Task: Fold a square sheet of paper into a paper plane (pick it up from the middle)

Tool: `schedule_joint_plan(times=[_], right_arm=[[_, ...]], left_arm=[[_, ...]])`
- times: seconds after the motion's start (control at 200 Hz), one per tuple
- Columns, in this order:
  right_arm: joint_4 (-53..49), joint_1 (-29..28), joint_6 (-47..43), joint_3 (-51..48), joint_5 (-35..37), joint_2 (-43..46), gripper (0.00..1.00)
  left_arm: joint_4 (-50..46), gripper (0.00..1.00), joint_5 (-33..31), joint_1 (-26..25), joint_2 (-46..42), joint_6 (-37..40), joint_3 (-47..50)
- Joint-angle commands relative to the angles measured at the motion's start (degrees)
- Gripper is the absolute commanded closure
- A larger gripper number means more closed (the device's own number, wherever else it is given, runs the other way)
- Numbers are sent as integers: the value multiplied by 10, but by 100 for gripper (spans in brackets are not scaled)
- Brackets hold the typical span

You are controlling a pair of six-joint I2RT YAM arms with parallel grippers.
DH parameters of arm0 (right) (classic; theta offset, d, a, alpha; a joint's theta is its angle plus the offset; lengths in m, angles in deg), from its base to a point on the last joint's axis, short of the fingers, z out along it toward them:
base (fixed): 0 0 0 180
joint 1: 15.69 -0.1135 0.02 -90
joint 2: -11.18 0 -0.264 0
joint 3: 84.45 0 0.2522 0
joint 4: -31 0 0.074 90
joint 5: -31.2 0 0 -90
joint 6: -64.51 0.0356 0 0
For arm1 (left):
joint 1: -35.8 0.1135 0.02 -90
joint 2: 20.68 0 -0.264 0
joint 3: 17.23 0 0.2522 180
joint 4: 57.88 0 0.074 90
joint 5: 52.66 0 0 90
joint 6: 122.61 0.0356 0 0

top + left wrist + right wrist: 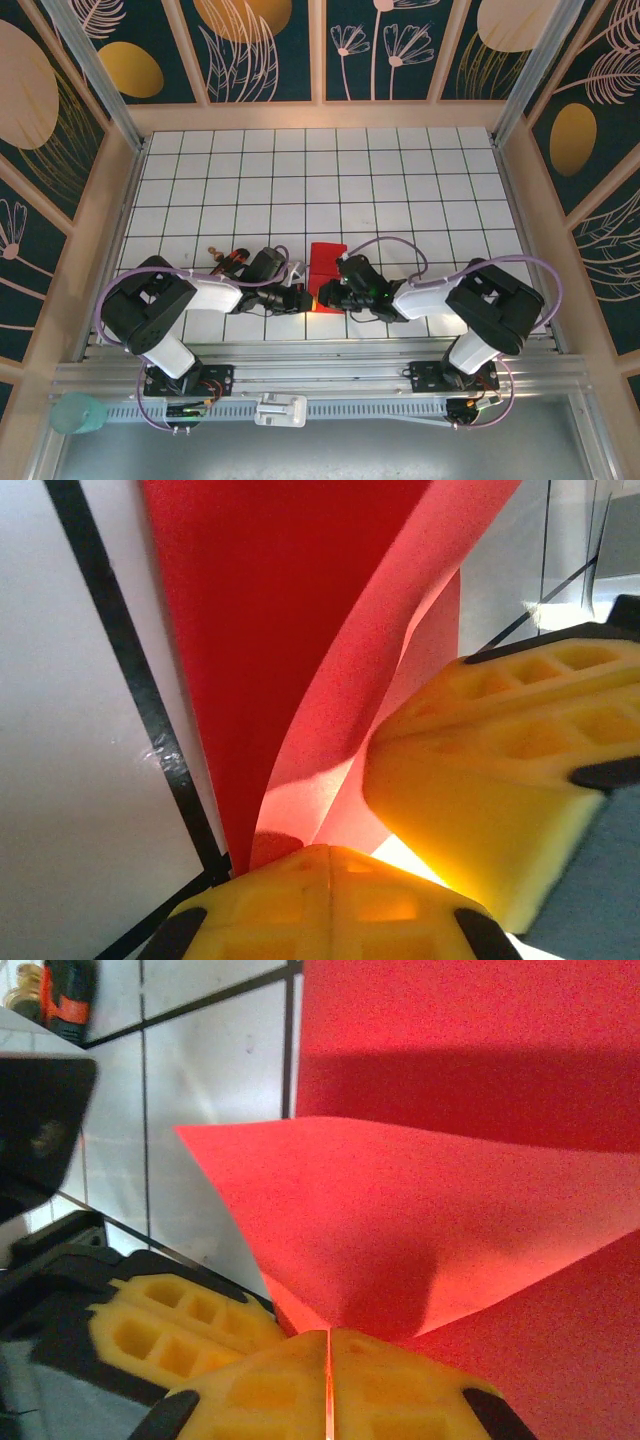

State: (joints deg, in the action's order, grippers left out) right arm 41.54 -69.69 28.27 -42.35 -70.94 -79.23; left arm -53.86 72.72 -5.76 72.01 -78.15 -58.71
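Observation:
The square sheet of paper (326,260) is bright red and partly folded, lying on the white grid table near its front edge. My left gripper (303,299) and right gripper (322,298) meet tip to tip at its near end. In the left wrist view my left gripper (330,852) is shut, and the red paper (260,630) rises from its tip as curved flaps, with the right gripper's yellow fingers (480,770) close beside. My right gripper (329,1335) is shut with a thin red edge of the paper (450,1210) pinched in its seam. The paper plane is still being folded.
A small black and orange object (228,258) lies left of the grippers, seen also as the object (55,990) at the top left of the right wrist view. Wooden walls (128,190) fence the table. A teal cup (78,412) sits by the front rail.

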Motion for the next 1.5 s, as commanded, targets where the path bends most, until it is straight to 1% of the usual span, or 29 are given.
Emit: schedule_joint_plan(times=[0.0, 0.115, 0.21, 0.41, 0.555, 0.641, 0.706, 0.781, 0.836, 0.896, 0.981, 1.111, 1.231, 1.376, 1.401, 1.496], right_arm=[[24, -4, 19, -3, -5, -18, 92], [11, -2, 20, 4, 0, -25, 93], [-16, 11, 27, 6, 8, -26, 94], [-94, 33, 24, 29, 29, -27, 96], [-109, 53, 23, 30, 34, -24, 97], [-107, 60, 15, 31, 28, -21, 97], [-105, 60, 9, 33, 21, -22, 97], [-97, 60, 8, 30, 11, -23, 97], [-88, 60, 13, 22, 5, -21, 98], [-78, 58, 18, 12, 1, -18, 98], [-74, 57, 21, 5, 1, -16, 98], [-72, 57, 21, 2, 1, -13, 98], [-71, 56, 22, -2, 2, -11, 98], [-66, 56, 26, -7, 2, -11, 98], [-66, 55, 26, -7, 2, -11, 98], [-67, 56, 25, -5, 4, -10, 98]], left_arm=[[-93, 100, -19, -9, 33, 4, 27], [-112, 100, -33, -8, 31, 12, 25], [-126, 100, -42, -9, 28, 18, 26], [-159, 100, -55, -8, 28, 37, 26], [-171, 100, -67, -8, 30, 46, 27], [-176, 100, -63, -8, 28, 48, 21], [-169, 100, -47, -8, 9, 42, 9], [-131, 100, -22, -7, -31, 10, -3], [-118, 99, -16, -8, -54, -7, -18], [-126, 98, -25, -7, -63, -11, -42], [-132, 100, -37, -1, -47, -10, -69], [-127, 100, -40, 4, 3, -4, -99], [-135, 100, -60, 6, 32, 8, -120], [-166, 100, -90, 6, 52, 37, -144], [-172, 100, -92, 6, 71, 41, -147], [-209, 100, -106, 5, 87, 66, -153]])
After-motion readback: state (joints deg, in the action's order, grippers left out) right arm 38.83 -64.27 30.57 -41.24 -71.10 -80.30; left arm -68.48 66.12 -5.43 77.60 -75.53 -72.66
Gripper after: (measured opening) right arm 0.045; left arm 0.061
